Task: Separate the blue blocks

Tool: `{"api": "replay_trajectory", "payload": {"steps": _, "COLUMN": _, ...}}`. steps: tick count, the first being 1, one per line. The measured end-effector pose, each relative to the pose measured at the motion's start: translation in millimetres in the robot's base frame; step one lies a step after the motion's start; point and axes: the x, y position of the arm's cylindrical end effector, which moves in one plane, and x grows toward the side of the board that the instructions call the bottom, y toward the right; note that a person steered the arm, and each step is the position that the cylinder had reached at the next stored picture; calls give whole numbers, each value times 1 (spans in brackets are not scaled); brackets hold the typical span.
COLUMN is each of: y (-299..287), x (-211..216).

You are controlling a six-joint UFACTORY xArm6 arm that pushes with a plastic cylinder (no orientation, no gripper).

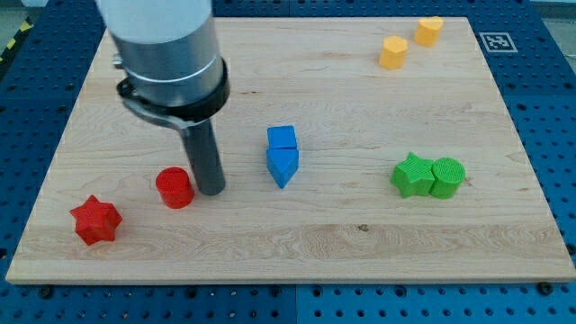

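Two blue blocks sit touching near the board's middle: a blue cube [282, 138] above and a blue pointed, wedge-like block [283, 166] just below it. My tip [211, 190] rests on the board to their left, about a block's width or two from the lower blue block. The tip stands right next to a red cylinder [175, 187] on its left side.
A red star [96, 220] lies at the lower left. A green star [411, 175] and a green cylinder [447, 176] touch at the right. Two yellow blocks [393, 52] [428, 31] sit at the upper right. The wooden board [360, 243] lies on a blue pegboard.
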Motion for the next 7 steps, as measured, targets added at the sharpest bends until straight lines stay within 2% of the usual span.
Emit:
{"api": "replay_trajectory", "payload": {"steps": 2, "y": 44, "x": -36}}
{"api": "replay_trajectory", "payload": {"steps": 5, "y": 56, "x": -54}}
{"api": "replay_trajectory", "payload": {"steps": 7, "y": 100, "x": -46}}
